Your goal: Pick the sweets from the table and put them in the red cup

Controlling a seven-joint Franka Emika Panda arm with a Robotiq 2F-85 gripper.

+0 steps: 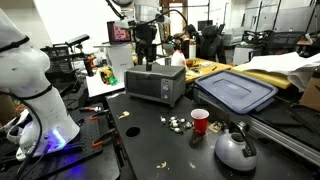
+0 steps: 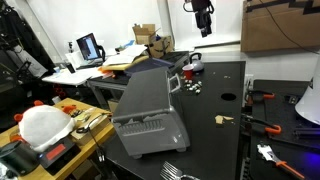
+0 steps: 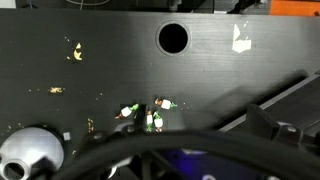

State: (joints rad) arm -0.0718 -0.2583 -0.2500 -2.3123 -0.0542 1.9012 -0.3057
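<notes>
The sweets [image 1: 178, 123] are a small cluster of tiny wrapped pieces on the black table [image 1: 150, 150], just beside the red cup [image 1: 200, 121]. In an exterior view the sweets [image 2: 192, 87] lie near the cup [image 2: 186, 72] at the table's far end. The wrist view shows several white and green sweets [image 3: 150, 113] on the table [image 3: 100, 50]; the cup is out of sight there. My gripper [image 1: 147, 52] hangs high above the sweets. It also shows high up in an exterior view [image 2: 203, 27]. It looks open and empty.
A silver toaster oven [image 1: 155, 83] stands at the table's back. A grey kettle [image 1: 236, 150] sits next to the cup and shows in the wrist view [image 3: 30, 155]. A blue-lidded bin [image 1: 235, 92] is behind. A round hole [image 3: 173, 38] is in the table. Crumbs lie scattered.
</notes>
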